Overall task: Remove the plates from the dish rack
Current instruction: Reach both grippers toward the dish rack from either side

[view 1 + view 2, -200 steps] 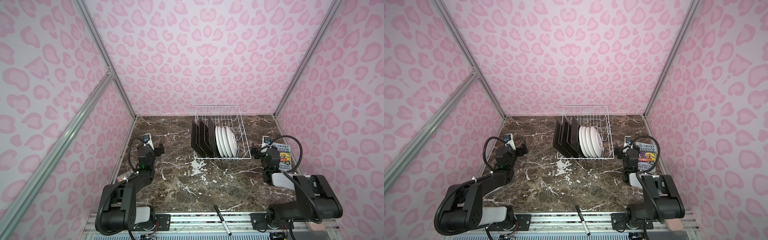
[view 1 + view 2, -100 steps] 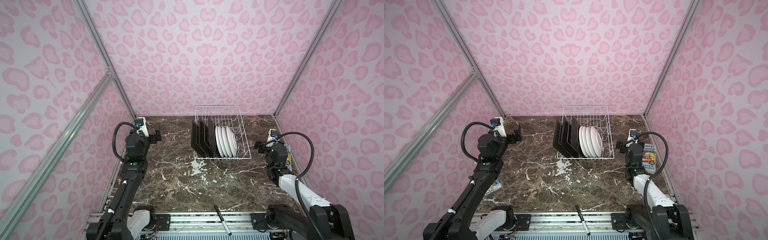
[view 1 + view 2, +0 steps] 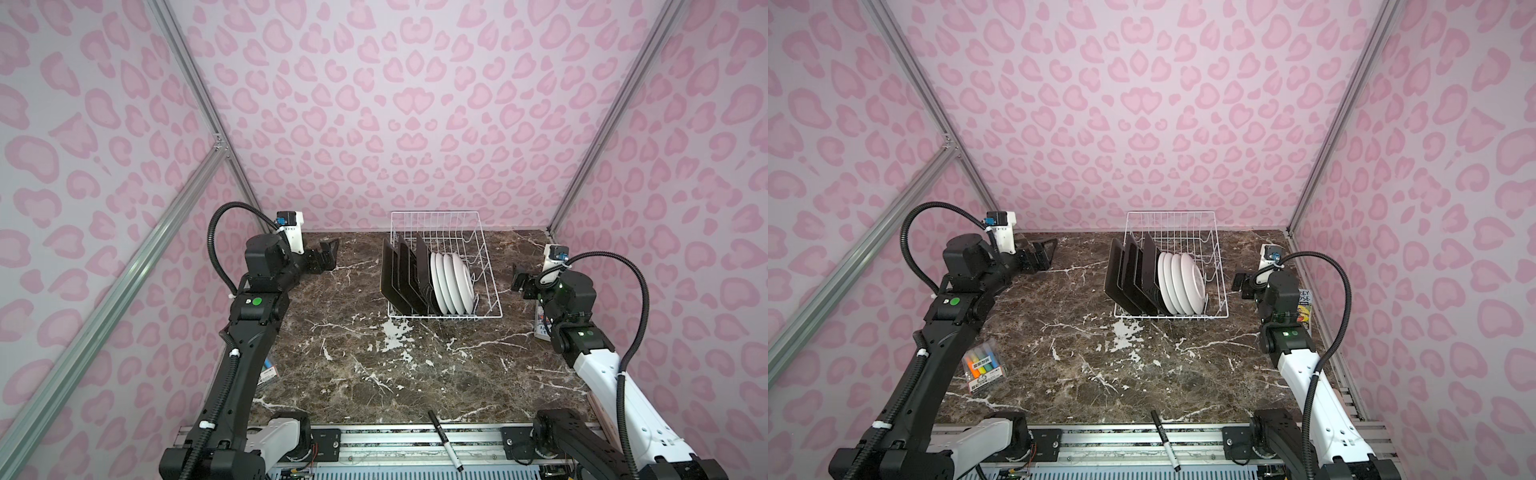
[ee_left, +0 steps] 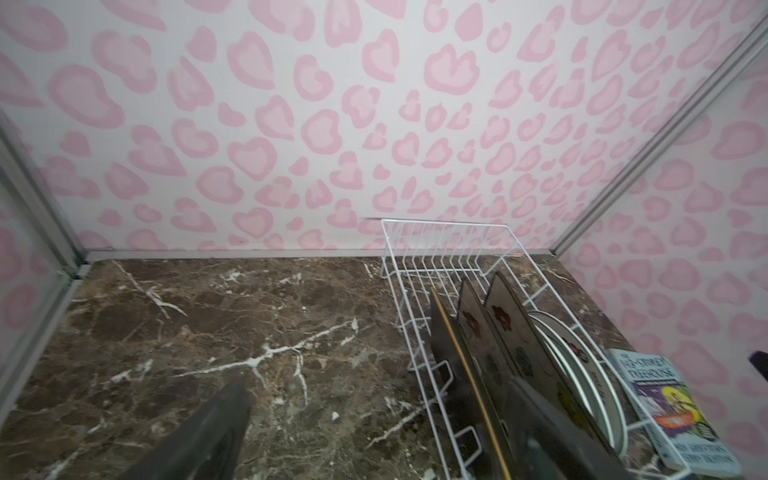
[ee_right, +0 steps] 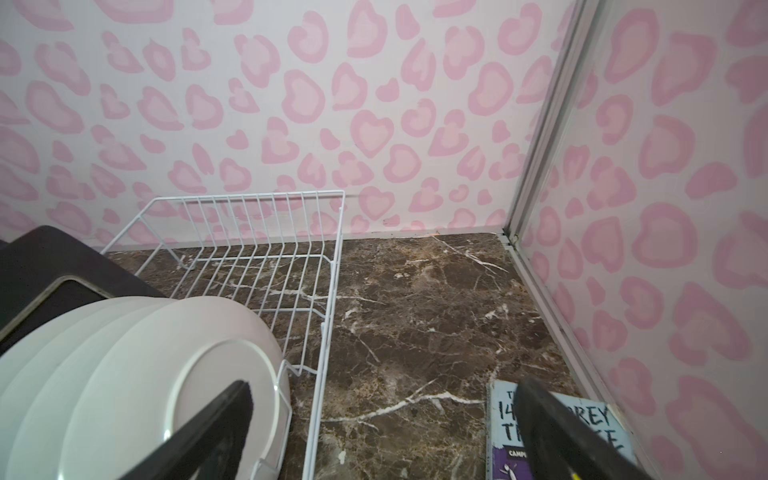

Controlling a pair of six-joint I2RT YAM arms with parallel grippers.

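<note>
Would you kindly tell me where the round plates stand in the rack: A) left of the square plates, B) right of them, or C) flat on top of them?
B: in both top views the round plates stand upright, right of the square plates, in the rack.

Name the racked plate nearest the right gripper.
The end round white plate, last in the row toward the right gripper; the dark square plates stand at the far end.
</note>
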